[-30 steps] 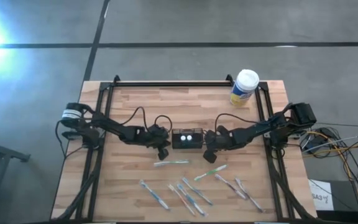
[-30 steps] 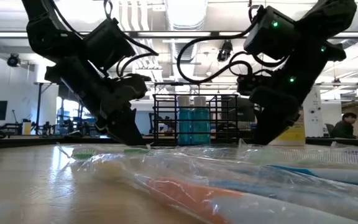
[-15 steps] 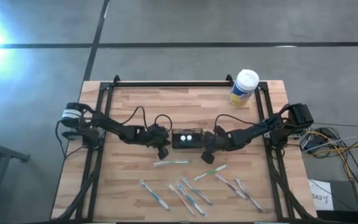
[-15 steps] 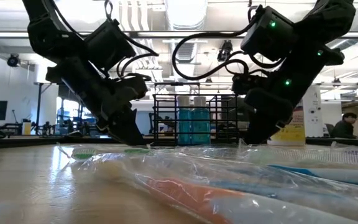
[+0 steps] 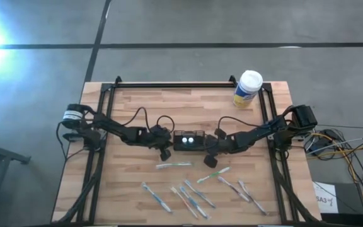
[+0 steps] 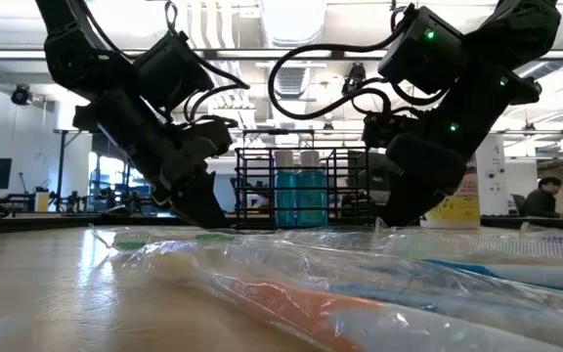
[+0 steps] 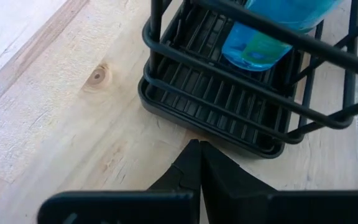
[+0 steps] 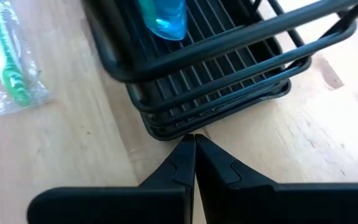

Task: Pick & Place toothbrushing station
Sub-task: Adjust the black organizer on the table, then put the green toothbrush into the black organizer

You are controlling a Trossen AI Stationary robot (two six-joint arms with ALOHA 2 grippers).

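The toothbrushing station [image 5: 190, 141] is a small black mesh-sided caddy standing on its base at mid-table, with two blue white-capped bottles [image 6: 299, 194] in it. My left gripper [image 5: 170, 149] is shut, low at the caddy's left end; its tips [image 7: 199, 144] are at the base rim [image 7: 229, 138]. My right gripper [image 5: 208, 149] is shut, low at the caddy's right end; its tips [image 8: 195, 138] are at a bottom corner [image 8: 166, 132]. My left gripper's shut fingertips point slanting down at the bottom rim of the caddy's left end [image 7: 185, 127]; I cannot tell whether they touch it. My right gripper's shut fingertips point slanting down at the bottom corner of the caddy's right end [image 8: 180, 132]; I cannot tell whether they touch it.
Several plastic-wrapped toothbrushes [image 5: 194, 192] lie on the near half of the table, one [image 5: 173, 165] just in front of the caddy and one green [image 8: 8, 74] near my right gripper. A white-capped, yellow-labelled canister [image 5: 247, 89] stands at the far right. A person [image 6: 545, 196] sits in the room behind.
My right gripper has gone toward the table's left edge, closing in on the caddy's right end, its fingers still shut. My left gripper has kept still.
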